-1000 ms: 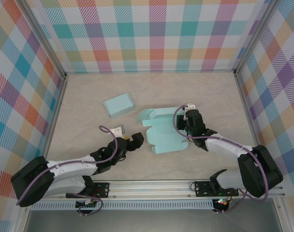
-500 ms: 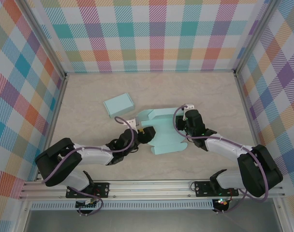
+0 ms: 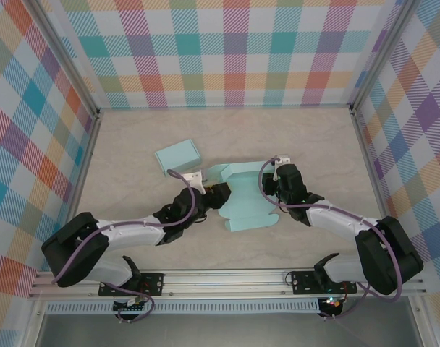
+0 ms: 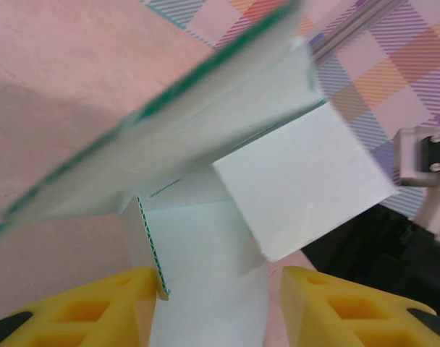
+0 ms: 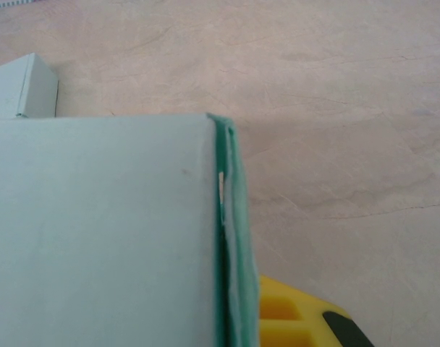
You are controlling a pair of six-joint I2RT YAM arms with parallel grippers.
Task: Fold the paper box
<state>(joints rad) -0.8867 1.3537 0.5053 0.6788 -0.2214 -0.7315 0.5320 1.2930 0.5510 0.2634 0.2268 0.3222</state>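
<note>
Mid-table on the marble-look tabletop (image 3: 133,137) lies the half-flat paper box (image 3: 249,211), right gripper (image 3: 279,186) pinching its right edge, while the left gripper (image 3: 221,194) has reached its left flap, fingers narrowing astride it, ready to fold.

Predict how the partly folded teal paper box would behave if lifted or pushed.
The paper box is probably light and apt to slide: thin card on a smooth table. Likely stiffish between creases, given its fluted edge, yet its flaps look ready to hinge.

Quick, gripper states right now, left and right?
Left gripper: open, fingers either side of the paper box flap.
Right gripper: closed on the paper box wall.
</note>
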